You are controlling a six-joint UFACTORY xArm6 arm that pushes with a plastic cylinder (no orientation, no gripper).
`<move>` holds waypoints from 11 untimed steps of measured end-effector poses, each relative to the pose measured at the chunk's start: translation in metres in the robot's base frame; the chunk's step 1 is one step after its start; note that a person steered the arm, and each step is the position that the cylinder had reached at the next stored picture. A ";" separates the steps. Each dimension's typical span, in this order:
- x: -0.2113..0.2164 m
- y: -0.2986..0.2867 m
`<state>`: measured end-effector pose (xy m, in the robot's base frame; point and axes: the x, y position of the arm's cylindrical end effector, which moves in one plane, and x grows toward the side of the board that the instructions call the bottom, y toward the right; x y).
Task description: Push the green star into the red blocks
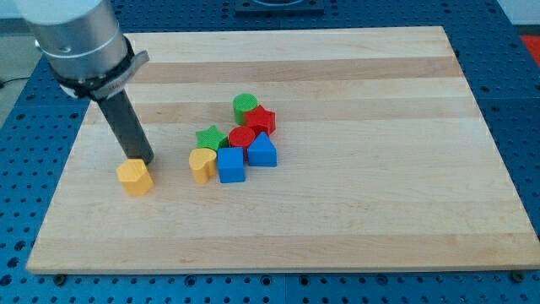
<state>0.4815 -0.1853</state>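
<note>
Eight blocks on wooden board (354,228); green star (211,137) beside red blocks (251,128); no tool visible.

Blocks cluster mid-surface (354,211); the yellow hexagonal block (134,177) sits alone toward the left edge. Right half and far edge lie open.

Pale smooth wooden board (354,76), matt dark rod (128,127), perforated blue table (515,101)
</note>
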 end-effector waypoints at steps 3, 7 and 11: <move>-0.018 0.115; -0.024 0.211; -0.047 0.272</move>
